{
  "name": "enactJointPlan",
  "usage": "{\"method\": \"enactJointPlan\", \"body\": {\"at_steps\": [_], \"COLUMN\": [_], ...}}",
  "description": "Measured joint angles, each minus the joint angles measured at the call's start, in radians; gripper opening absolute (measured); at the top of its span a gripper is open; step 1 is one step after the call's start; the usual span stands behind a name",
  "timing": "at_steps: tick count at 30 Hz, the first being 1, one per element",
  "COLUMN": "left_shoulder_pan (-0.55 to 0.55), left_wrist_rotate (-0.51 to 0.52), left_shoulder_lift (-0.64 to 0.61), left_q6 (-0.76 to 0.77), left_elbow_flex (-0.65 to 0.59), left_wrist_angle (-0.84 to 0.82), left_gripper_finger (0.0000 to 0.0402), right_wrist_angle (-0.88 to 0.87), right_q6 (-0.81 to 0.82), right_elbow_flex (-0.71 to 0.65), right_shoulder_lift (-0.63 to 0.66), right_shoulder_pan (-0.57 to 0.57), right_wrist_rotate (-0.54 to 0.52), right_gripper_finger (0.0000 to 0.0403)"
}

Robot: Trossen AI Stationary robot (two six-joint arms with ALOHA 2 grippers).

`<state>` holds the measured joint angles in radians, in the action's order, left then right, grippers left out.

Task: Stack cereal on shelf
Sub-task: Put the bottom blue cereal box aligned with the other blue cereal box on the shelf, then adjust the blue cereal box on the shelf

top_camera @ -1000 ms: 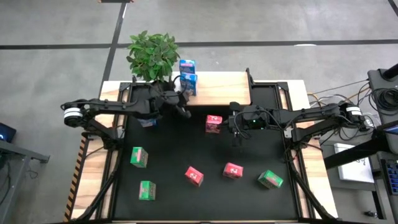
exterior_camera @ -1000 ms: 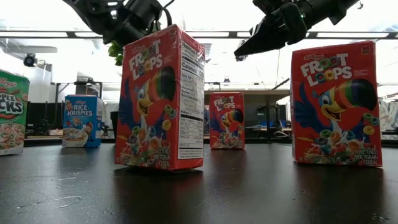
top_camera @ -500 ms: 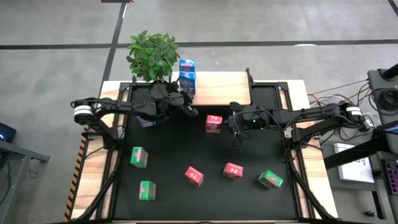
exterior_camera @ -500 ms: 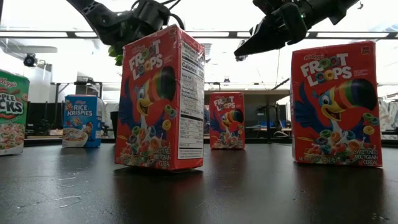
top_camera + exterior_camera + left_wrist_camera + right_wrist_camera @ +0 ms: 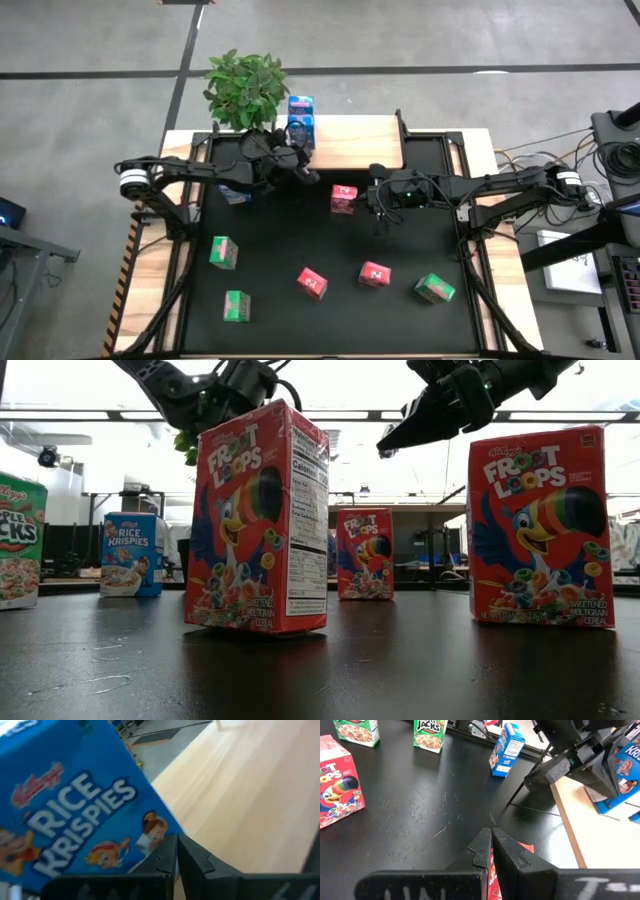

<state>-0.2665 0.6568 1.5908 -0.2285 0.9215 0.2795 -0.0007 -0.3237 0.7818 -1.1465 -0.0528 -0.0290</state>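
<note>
the left gripper (image 5: 297, 170), fingers pressed together, hovers at the shelf (image 5: 355, 142) beside a blue cereal carton (image 5: 303, 131); the right gripper (image 5: 377, 205), fingers together, hangs just beside a red carton (image 5: 344, 198).

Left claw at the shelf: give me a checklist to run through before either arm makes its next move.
1. Left claw free of cereal: ok, fingers together, blue carton beside them, not between.
2. That carton resting on the shelf: ok.
3. Room left on the shelf: ok, bare wood beside the blue cartons.
4. All blue cartons shelved: not ok, one blue carton stands on the black mat.
5. Right claw ready to grasp the red carton below it: not ok, fingers shut.
</note>
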Motion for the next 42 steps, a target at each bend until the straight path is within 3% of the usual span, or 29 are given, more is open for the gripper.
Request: {"method": "enactJointPlan", "body": {"at_steps": [6,14,21,29,36,42], "left_shoulder_pan": [0.002,0.059,0.256,0.479,0.577,0.587], "left_wrist_rotate": [0.077,0.067,0.046,-0.130,-0.147,-0.142], "left_shoulder_lift": [-0.012,-0.065,-0.307,-0.549,-0.625,-0.660], "left_q6": [-0.025,-0.022,-0.114,-0.102,-0.074,-0.062], "left_elbow_flex": [0.000,0.000,0.000,-0.001,-0.002,-0.027], "left_wrist_angle": [-0.044,-0.054,-0.170,-0.431,-0.534,-0.558], "left_gripper_finger": [0.0000,0.0000,0.0000,0.0000,0.0000,0.0000], "right_wrist_angle": [-0.002,-0.002,-0.032,-0.038,0.005,-0.072], "right_q6": [0.002,0.010,0.115,0.315,0.414,0.436], "right_elbow_flex": [0.000,0.000,0.000,0.000,0.021,0.126], "right_shoulder_lift": [0.000,0.000,0.000,0.000,0.000,0.000], "right_shoulder_pan": [0.000,0.000,0.000,0.023,0.005,-0.082], "right_wrist_rotate": [0.000,0.000,0.002,0.002,-0.184,-0.199], "right_gripper_finger": [0.0009,0.0009,0.0009,0.0009,0.0009,0.0009]}}
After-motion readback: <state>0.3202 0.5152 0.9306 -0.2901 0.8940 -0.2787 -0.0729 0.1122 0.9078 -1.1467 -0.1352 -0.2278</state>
